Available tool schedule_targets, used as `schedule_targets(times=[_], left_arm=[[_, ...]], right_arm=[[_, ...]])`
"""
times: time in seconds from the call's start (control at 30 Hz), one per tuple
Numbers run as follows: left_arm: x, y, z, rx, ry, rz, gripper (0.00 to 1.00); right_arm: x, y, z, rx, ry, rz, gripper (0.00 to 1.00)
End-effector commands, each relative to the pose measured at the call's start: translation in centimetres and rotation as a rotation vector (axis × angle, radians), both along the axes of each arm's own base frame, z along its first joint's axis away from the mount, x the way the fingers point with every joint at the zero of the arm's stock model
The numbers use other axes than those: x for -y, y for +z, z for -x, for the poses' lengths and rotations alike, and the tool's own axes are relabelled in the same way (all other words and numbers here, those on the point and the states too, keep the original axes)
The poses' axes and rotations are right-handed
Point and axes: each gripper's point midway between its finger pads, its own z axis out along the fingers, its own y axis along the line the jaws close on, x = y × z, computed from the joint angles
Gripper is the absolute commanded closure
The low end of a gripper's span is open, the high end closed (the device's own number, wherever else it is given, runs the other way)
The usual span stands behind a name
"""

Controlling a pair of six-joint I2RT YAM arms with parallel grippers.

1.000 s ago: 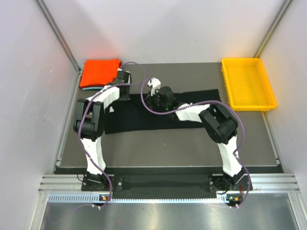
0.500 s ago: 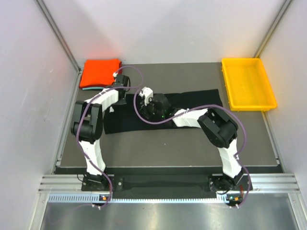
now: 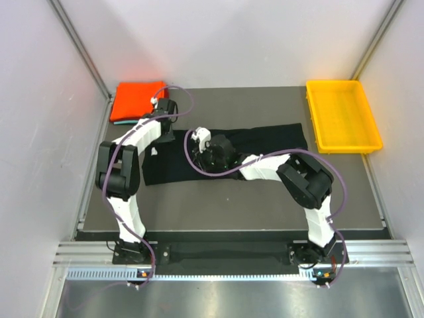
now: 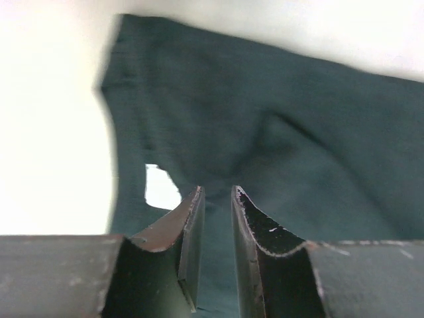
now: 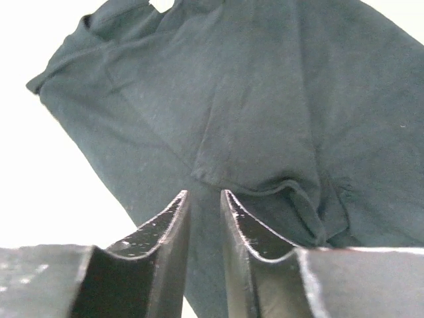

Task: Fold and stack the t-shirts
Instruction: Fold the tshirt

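You see your right pincer (image 5: 203,195) over the black t-shirt (image 5: 252,99), its jaws standing slightly apart with only cloth showing in the gap. A raised crease (image 5: 265,189) runs just beyond the tips. A small white patch (image 5: 162,5) sits at the shirt's far edge. The table (image 5: 46,185) beside the shirt glares white.

Both arms bend and reach over the black t-shirt (image 3: 265,139). The left end effector (image 4: 216,192) points down at its far left part. The right end effector (image 5: 204,194) is over its left half. Both have their fingers a little apart, holding nothing.
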Motion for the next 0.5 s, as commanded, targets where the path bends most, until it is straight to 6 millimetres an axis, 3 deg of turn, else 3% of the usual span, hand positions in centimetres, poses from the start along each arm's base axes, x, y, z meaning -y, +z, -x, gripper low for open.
schedule_targets(times=[0.0, 0.23, 0.47], left_arm=[[3.7, 3.0, -1.0, 0.070, -0.060, 0.213, 0.71], [4.5, 0.5, -1.6, 0.030, -0.046, 0.263, 0.73], [2.4, -3.0, -1.4, -0.046, 0.054, 0.255, 0.73]], right_arm=[[-0.4, 4.4, -1.5, 0.030, -0.089, -0.102, 0.76], [-0.1, 3.2, -3.9, -0.079, -0.234, -0.170, 0.81], [0.5, -0.3, -5.5, -0.145, -0.303, -0.111, 0.81]])
